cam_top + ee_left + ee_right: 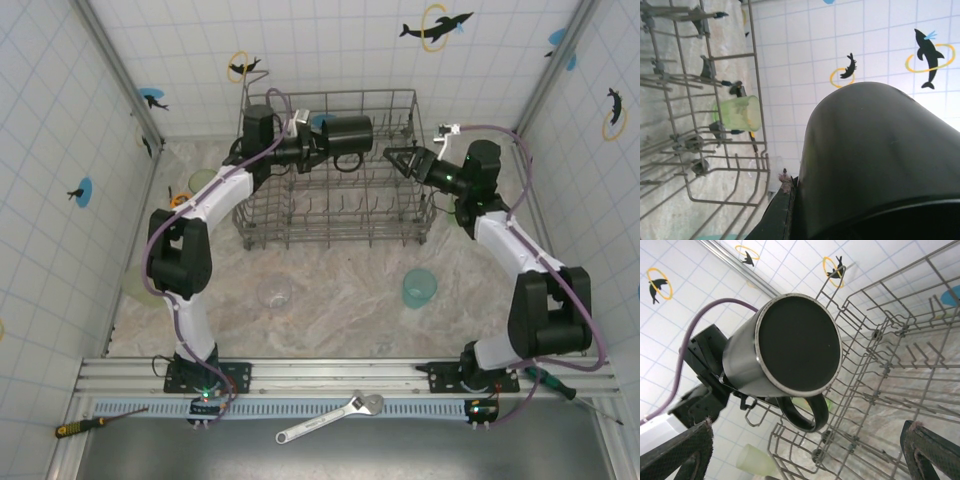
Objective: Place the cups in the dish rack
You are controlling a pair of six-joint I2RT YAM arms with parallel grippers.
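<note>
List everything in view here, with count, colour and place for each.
black mug: one, black, on its side above the dish rack, in the left gripper
dish rack: one, grey wire, far centre of table
light-green tumblers: two, table, left of rack
teal tumbler: one, table, front right of rack
clear cup: one, see-through, table, front left of rack
thin hand tool: one, orange and black, beside a light-green tumbler
wrench: one, silver, near ledge
left screwdriver: one, yellow-black handle, near ledge
right screwdriver: one, dark handle, near ledge
left gripper: shut on mug
right gripper: open, facing mug
</note>
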